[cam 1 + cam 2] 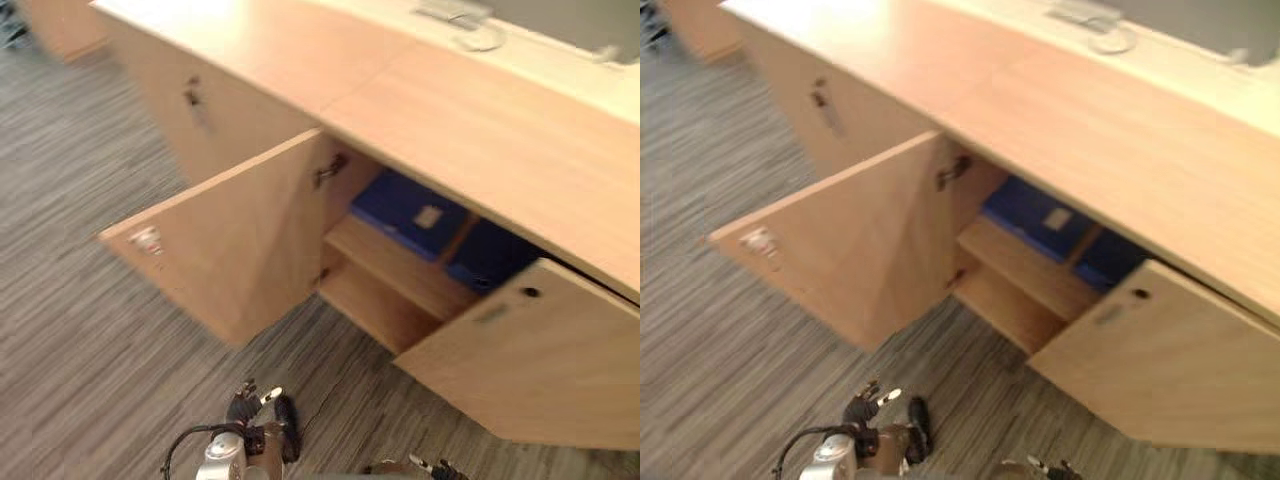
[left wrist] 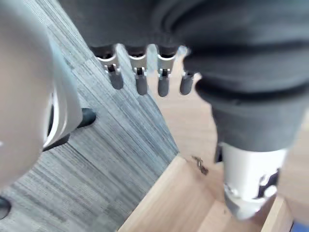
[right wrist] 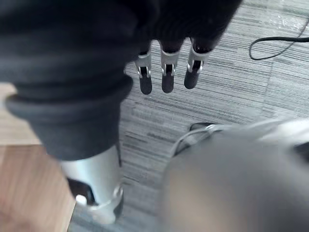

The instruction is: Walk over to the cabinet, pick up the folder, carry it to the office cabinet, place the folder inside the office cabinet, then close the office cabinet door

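Left robot hand [image 2: 141, 83] slack, empty, right robot hand [image 3: 167, 82] likewise, eye views add blue folder [image 1: 400, 206] in cabinet [image 1: 240, 240]

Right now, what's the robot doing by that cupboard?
Nothing is being held. The robot faces a low light-wood cabinet whose left door and right door stand open. A flat blue folder lies on the upper shelf beside another blue folder. The left hand and right hand hang open, empty.

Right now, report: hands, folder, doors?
Left hand, right hand open, empty, low. Blue flat folder with pale label lies on shelf inside light wooden cabinet. Left door, right door both open; nothing in the way.
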